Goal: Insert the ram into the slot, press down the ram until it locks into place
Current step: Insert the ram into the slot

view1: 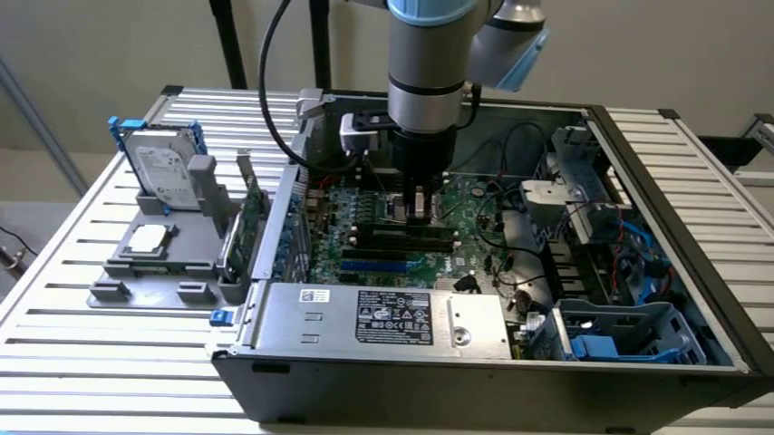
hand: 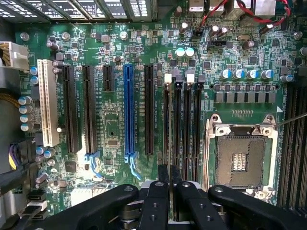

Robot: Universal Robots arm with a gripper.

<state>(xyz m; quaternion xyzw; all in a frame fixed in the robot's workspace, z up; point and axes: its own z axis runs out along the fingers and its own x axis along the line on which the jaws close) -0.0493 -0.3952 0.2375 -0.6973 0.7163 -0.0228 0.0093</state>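
My gripper [view1: 418,207] hangs straight down inside the open computer case, just above the motherboard [view1: 466,258]. In the wrist view its two black fingers [hand: 157,201] stand close together. The fingertips sit over the near end of a bank of several parallel black memory slots [hand: 177,124], in line with the outermost slot [hand: 166,124] of that bank. These slots [view1: 400,237] lie just below the gripper in the exterior view. Whether I hold a ram, and whether any ram touches the slot, I cannot tell.
A square silver CPU socket [hand: 240,158] lies beside the slots, a long blue slot [hand: 128,110] and black expansion slots on the other side. The power supply [view1: 381,317], blue drive cage [view1: 617,335] and case walls hem in the arm. A hard drive [view1: 163,177] stands outside on a grey fixture.
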